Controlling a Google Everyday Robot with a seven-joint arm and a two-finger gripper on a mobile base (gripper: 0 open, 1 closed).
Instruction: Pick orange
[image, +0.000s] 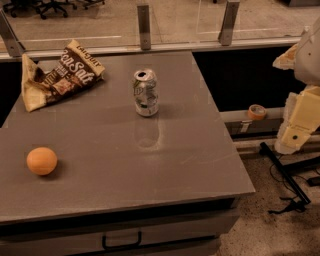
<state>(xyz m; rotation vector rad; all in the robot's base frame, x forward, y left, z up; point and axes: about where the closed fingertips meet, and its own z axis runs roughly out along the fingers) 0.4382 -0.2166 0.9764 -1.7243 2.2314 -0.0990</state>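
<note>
The orange (41, 160) is a small round matte orange fruit lying on the grey table top (165, 170) near its left edge, towards the front. My gripper (296, 131), a cream-coloured piece at the end of the arm, hangs at the far right of the camera view. It is off the table's right side, above the floor and far from the orange. It holds nothing that I can see.
A dented drinks can (146, 93) stands upright at the table's middle back. A crumpled chip bag (60, 75) lies at the back left. An orange tape roll (257, 111) sits on a ledge right of the table. Black cables (285, 175) lie on the floor. A glass railing (145, 25) runs behind.
</note>
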